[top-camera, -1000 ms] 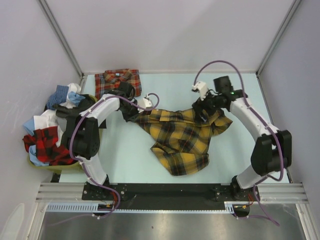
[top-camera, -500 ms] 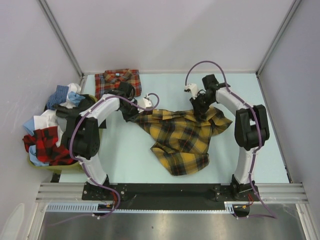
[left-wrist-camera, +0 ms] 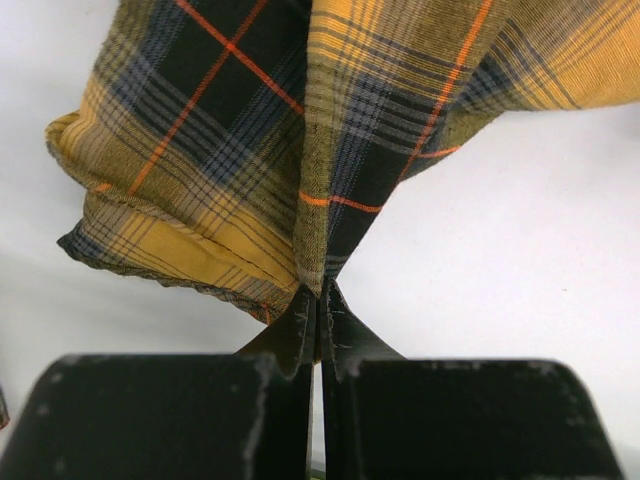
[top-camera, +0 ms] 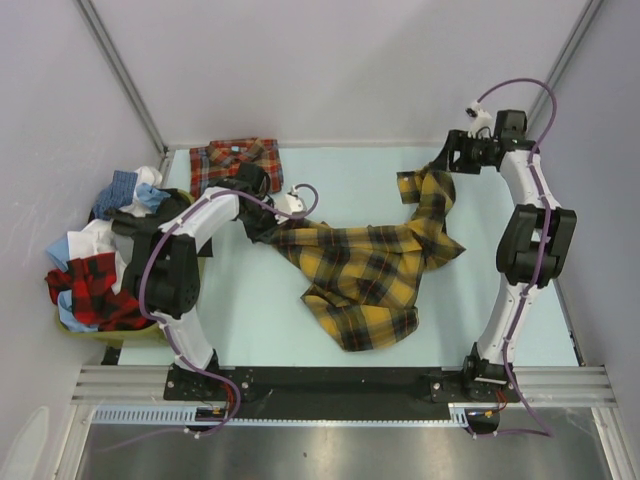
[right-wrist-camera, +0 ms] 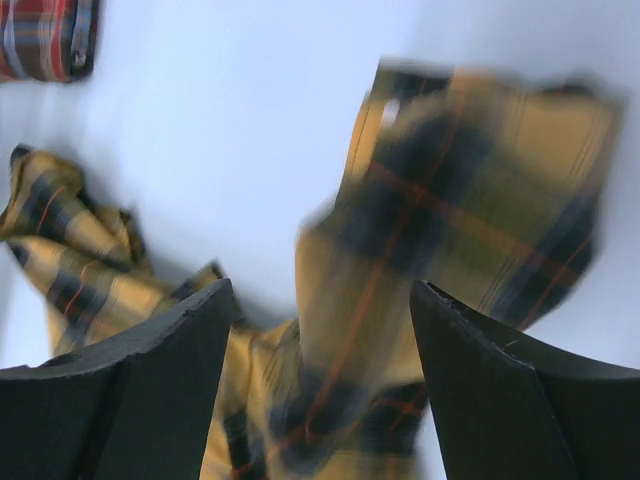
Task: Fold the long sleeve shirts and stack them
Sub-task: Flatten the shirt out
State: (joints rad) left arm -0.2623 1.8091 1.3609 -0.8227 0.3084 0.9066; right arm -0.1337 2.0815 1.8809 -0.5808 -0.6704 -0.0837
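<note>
Yellow shirt [top-camera: 360, 275] sprawls crumpled mid-worktop [top-camera: 340, 180] from above. The left claw [top-camera: 262, 228] anchors its left edge and a flap stands up toward the right claw [top-camera: 452, 162] at the far right, likely to spread it for folding; the red shirt [top-camera: 235, 160] lies folded at the back. Left wrist: claw clenched on a pinched fold. Right wrist: claw gaping wide, gripping nothing, blurred plaid beyond.

White arms [top-camera: 205, 212], black joints [top-camera: 175, 275], purple cables [top-camera: 141, 285], black wedge fingers [right-wrist-camera: 130, 390].
</note>
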